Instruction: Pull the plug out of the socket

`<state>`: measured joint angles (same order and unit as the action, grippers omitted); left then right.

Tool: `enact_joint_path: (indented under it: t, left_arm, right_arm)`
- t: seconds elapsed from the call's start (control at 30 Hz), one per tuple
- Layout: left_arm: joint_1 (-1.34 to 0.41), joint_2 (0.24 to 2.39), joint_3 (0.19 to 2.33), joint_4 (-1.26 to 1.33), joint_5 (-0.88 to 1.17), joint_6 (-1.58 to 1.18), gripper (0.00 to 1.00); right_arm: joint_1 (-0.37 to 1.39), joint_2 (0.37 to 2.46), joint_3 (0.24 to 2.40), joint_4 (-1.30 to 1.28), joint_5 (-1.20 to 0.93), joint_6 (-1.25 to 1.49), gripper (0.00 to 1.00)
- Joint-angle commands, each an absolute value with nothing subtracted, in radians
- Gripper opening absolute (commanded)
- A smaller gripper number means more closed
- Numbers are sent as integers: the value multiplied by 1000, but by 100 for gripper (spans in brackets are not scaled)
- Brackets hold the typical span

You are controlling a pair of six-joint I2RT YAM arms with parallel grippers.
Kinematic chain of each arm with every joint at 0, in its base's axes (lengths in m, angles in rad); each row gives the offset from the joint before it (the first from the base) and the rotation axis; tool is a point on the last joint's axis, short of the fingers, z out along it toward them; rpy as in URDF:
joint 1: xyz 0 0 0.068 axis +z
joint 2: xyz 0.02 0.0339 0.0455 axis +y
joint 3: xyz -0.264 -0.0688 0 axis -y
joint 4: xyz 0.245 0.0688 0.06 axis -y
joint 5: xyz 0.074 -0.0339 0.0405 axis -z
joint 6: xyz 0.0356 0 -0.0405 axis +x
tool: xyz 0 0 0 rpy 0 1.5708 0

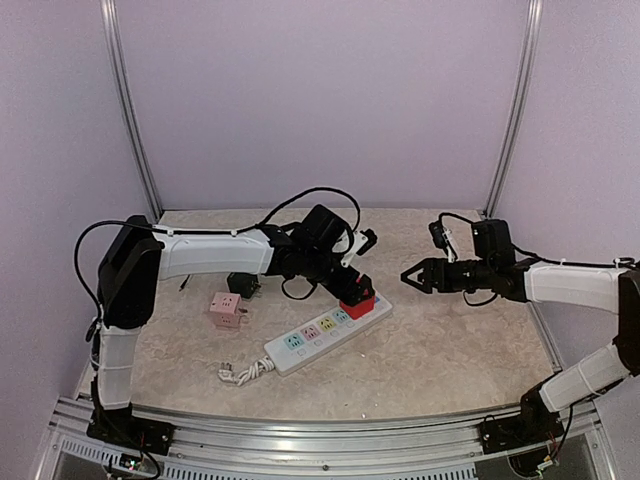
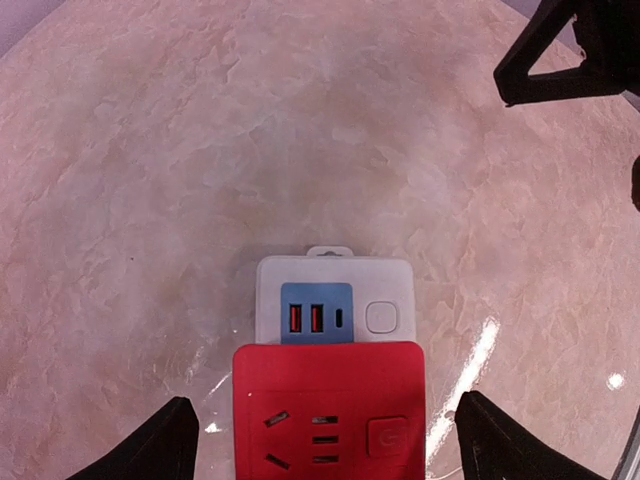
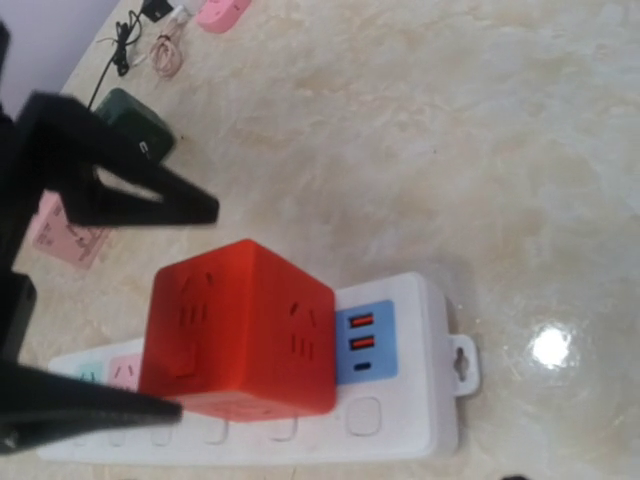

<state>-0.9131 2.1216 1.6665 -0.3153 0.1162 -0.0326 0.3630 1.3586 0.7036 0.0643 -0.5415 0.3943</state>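
Note:
The socket is a long white power strip with pastel outlets and a thick white cord, lying mid-table. A red cube plug sits plugged in near its right end, beside a blue USB panel. My left gripper is open just above the cube, with its black fingers either side of the cube and apart from it. My right gripper is open and empty, hovering right of the strip's end. The right wrist view shows the cube on the strip and the left gripper's fingers.
A pink cube adapter and a dark green adapter lie left of the strip, under the left arm. A thin black cable lies near them. Metal frame posts stand at the back corners against purple walls.

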Motion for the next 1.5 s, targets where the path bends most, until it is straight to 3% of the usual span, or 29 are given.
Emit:
enact_joint_path:
  t: [0.0, 0.2, 0.5, 0.73, 0.97, 1.47]
  left_arm:
    - [-942, 2164, 1696, -386, 155, 29, 86]
    - [-946, 2183, 1710, -406, 135, 61, 77]
    - [-984, 2140, 1661, -398, 84, 123, 52]
    - [-1012, 2027, 1515, -321, 76, 141, 44]
    - [-1020, 1955, 1414, -262, 91, 148, 39]
    - [-1032, 1967, 1403, -265, 77, 162, 35]
  right_arm:
    - [345, 1360, 679, 61, -541, 390, 76]
    - [345, 1384, 674, 76, -555, 391, 75]
    - [345, 1416, 656, 93, -575, 390, 73]
    - [348, 1446, 616, 143, -622, 400, 68]
    - [387, 1495, 559, 226, -636, 438, 57]
    - [469, 1626, 563, 368, -650, 520, 20]
